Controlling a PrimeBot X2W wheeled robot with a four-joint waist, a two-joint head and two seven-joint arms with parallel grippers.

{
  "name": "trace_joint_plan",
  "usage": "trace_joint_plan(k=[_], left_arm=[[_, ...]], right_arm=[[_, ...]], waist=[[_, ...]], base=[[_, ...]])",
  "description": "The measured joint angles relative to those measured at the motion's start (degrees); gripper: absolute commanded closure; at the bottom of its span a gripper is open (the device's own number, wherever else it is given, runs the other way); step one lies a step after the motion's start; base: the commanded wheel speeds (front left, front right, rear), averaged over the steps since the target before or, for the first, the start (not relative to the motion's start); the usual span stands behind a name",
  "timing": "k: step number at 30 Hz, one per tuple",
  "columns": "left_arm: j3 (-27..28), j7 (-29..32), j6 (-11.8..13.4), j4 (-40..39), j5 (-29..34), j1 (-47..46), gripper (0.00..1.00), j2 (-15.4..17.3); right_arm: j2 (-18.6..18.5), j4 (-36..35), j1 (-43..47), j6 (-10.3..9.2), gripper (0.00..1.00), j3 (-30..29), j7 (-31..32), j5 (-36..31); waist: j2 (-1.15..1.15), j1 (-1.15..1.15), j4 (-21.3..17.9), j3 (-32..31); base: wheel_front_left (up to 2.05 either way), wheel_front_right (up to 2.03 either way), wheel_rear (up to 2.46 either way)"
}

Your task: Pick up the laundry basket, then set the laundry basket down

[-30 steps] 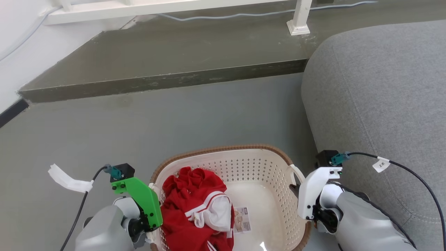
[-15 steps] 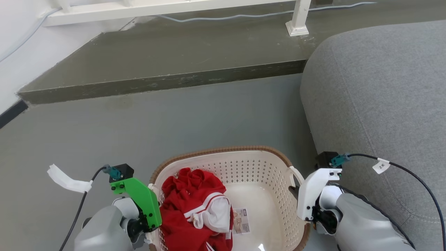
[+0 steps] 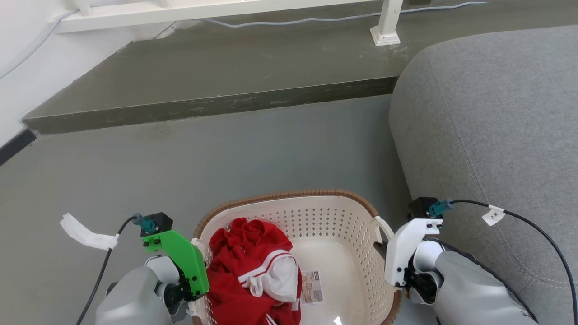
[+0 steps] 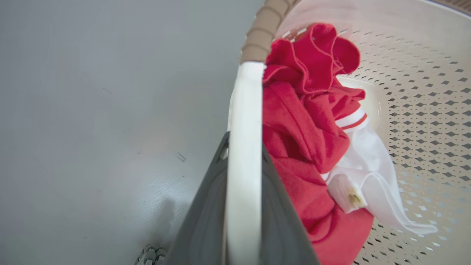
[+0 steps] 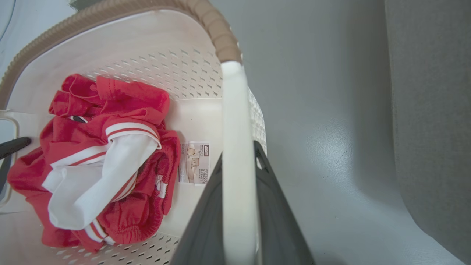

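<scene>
Your left gripper [image 4: 243, 144] and right gripper [image 5: 239, 152] are each clamped on a slim white side handle [image 4: 245, 99] of the laundry basket [image 3: 289, 195], which sits low between your arms above the grey floor [image 3: 226, 153]. The red garment [image 3: 253, 259] is heaped to the left, so an uneven lift could tilt the basket or let a handle slip. Farther out, the sofa [image 3: 496, 113] crowds your right arm.

Laundry basket [image 3: 289, 193]: one; white handles on it: two, left handle [image 4: 245, 95], right handle [image 5: 232, 95]; red-and-white garment [image 3: 253, 266] inside it: one; label [image 3: 312, 285] inside it: one; grey sofa [image 3: 487, 126] to its right: one.
</scene>
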Motion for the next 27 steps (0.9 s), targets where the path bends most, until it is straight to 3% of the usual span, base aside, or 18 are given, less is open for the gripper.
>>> trace_joint_plan(k=[14,27], left_arm=[[-0.4,-0.6,0.0,-0.1,-0.2,0.0,1.00,0.1],[-0.2,-4.7,0.0,-0.8,-0.2,-2.8,1.00,0.2]], right_arm=[[0.0,0.4,-0.6,0.00,1.00,0.6,-0.5,0.3],[-0.1,0.7,-4.0,0.00,1.00,0.5,-4.2,0.5]], waist=[[0.00,0.00,0.3,0.4],[0.00,0.00,0.6,5.6]], base=[[0.00,0.00,0.00],[0.00,0.00,0.00]])
